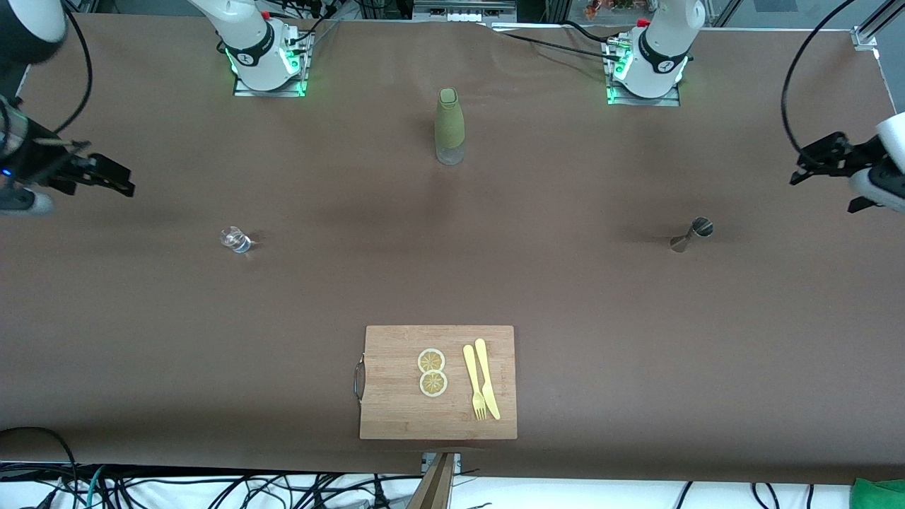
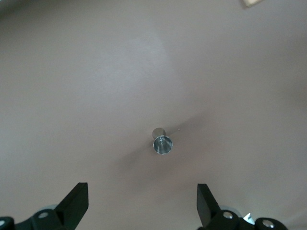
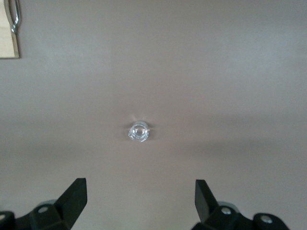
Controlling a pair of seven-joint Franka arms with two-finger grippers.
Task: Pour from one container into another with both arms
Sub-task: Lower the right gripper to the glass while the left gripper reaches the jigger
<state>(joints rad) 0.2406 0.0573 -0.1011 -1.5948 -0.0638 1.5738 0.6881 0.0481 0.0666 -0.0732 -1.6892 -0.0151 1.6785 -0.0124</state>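
Across the brown table (image 1: 636,353) I see both arms raised at its ends, nothing held. The right gripper (image 3: 139,196) hangs over the right arm's end with its fingers spread wide; the left gripper (image 2: 143,201) hangs over the left arm's end, spread the same.

Largest first: the wooden cutting board (image 1: 396,403) lies nearest my front camera, bearing lemon slices (image 1: 432,372) and a yellow fork and knife (image 1: 482,380). A green-sleeved bottle (image 1: 448,126) stands upright between the two bases.

Smaller, the metal jigger (image 1: 691,235) stands toward the left arm's end; I judge it light, stiff and slick, best pinched at its narrow waist. The small clear glass (image 1: 235,240), toward the right arm's end, looks fragile and slippery; I would grip its wall gently.

I cannot tell whether either holds liquid, and both arms are partly cut off.
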